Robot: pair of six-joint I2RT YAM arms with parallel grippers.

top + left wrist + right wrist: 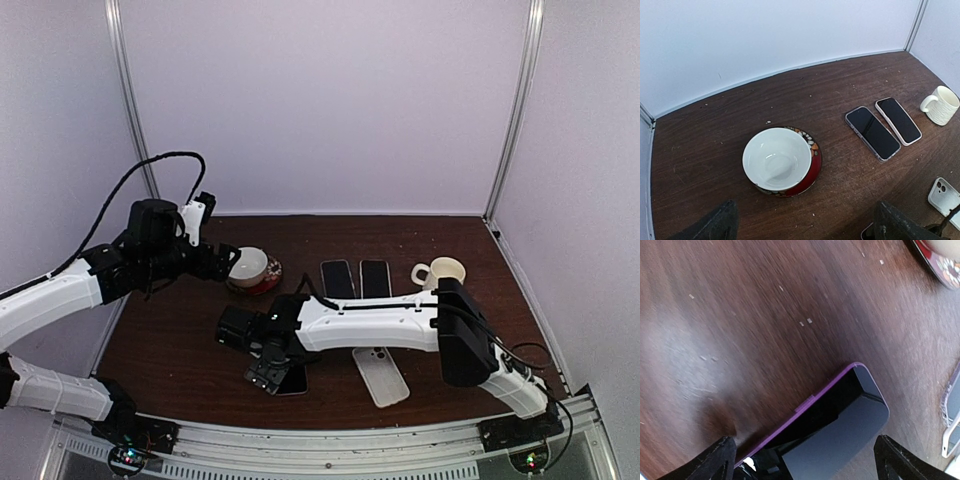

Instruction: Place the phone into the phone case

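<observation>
A dark wooden counter [180, 350] fills an enclosure with white walls, two white-and-black robot arms bolted at its near edge. The right arm [370, 320] stretches across to the left, and the right tool [268, 375] hangs low over the phone [840, 430]. Its fingers [715, 460] are spread wide and grip nothing. The phone lies flat and screen-up near the front of the counter, with a purple edge that may be the handset's own frame or a thin cover; the wrist view is too close to tell.

The left arm [50, 295] is raised at the far left. The left tool [805, 227] hovers above a white bowl [777, 157] with its fingers apart and nothing between them. The bowl sits on a red patterned plate [812, 165].

A cream mug [941, 107] stands at the far right. Between mug and bowl, two more handsets lie side by side with their screens up, one seated in a clear case [872, 132] and the other in a white-rimmed case [898, 120].

The white phone case [380, 375] lies flat at the front, just right of the phone and apart from it.
</observation>
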